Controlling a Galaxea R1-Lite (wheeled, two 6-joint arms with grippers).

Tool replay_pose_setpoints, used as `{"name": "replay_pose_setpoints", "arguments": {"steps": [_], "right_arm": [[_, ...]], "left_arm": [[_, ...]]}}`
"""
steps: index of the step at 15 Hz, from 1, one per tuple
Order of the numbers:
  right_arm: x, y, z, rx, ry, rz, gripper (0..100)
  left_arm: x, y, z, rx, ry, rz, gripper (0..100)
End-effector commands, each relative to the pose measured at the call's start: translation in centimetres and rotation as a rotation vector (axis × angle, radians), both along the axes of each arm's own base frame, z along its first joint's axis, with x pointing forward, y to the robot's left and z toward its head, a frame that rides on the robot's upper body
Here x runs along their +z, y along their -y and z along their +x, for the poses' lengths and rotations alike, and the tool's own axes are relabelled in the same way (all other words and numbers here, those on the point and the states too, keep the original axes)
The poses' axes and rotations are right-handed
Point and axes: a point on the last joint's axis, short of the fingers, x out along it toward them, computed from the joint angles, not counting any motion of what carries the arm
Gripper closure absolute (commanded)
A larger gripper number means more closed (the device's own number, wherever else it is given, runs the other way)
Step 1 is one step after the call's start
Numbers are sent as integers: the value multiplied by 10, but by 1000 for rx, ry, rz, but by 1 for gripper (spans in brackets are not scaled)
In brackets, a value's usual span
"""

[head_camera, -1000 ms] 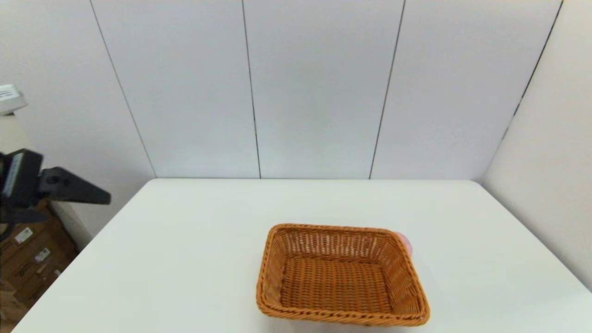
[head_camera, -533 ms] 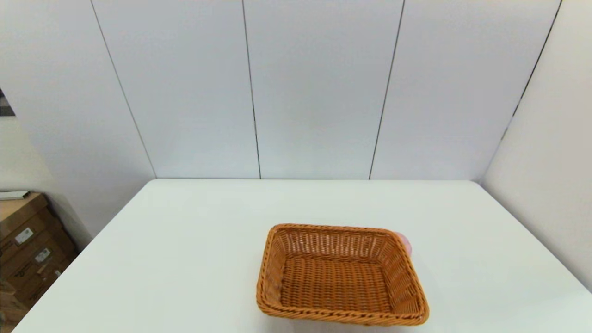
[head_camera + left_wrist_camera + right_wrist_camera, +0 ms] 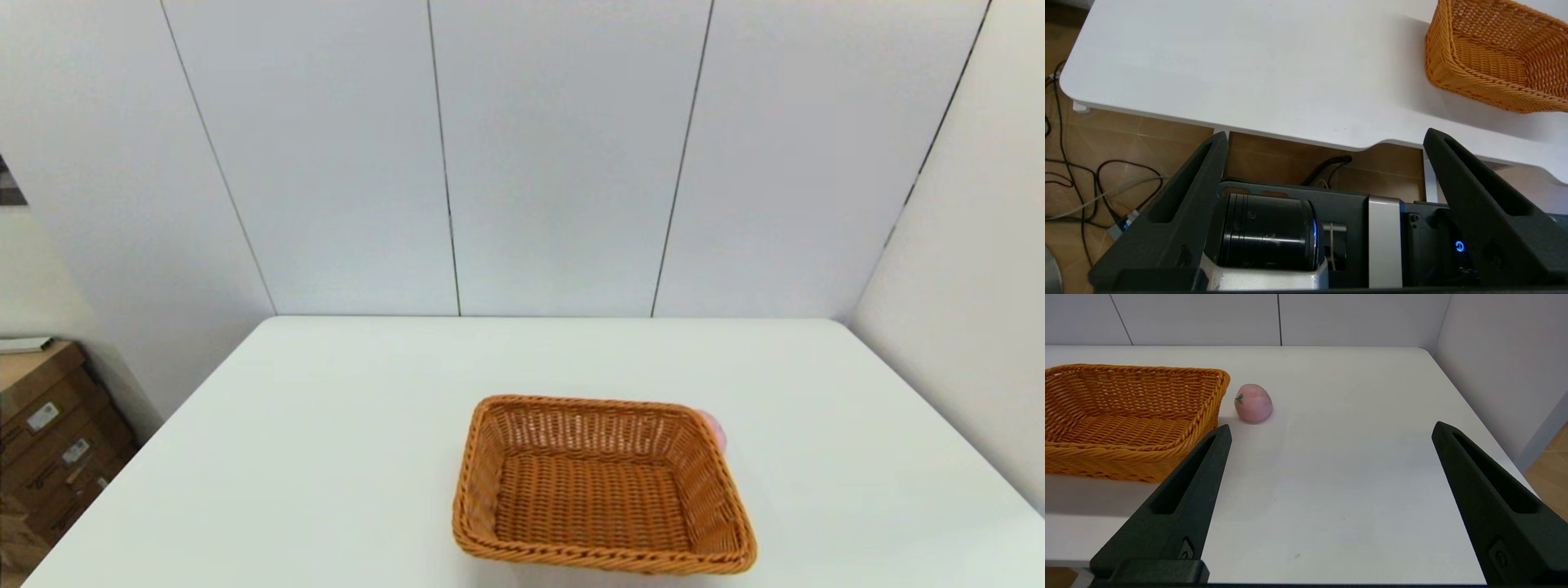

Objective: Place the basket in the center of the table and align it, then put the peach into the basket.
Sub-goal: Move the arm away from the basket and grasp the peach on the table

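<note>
Fingers of both grippers spread; peach (image 3: 1253, 403) beside basket (image 3: 1126, 416)

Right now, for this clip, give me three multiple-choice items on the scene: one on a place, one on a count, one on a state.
1. Where is the peach?
A. Inside the basket
B. On the table beside the basket's far right corner
C. Held in the right end effector

2. How many things lie in the basket?
A. None
B. One
C. Two

3. How does the right end effector stand?
A. Shut on the peach
B. Shut on the basket's rim
C. Open, holding nothing

Key: 1 B, since the right wrist view shows the peach on the table just outside the braided rim. 2 A, since the head view shows only bare weave inside. 3 C, since its fingers are spread wide over the table's near edge, short of the peach. The left end effector is also open, high by the table's edge.
</note>
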Motion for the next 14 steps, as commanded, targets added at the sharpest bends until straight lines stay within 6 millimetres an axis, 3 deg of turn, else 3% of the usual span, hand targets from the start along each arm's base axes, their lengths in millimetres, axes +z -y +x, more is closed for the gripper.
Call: {"name": "replay_pose_setpoints", "arguments": {"steps": [1,7,10,14], "right_arm": [[0,0,0,1,5,0,0],[0,0,-1,1,12,1,0],[0,0,-1,1,25,6,0],[0,0,-1,2,26,5,0]], "left_arm": [[-33,-1,-13,21,78,58,0],[-81,-7,41,205,283,265,0],[-92,-7,45,197,378,281,0],[-106,-3,50,59,472,272,0]]}}
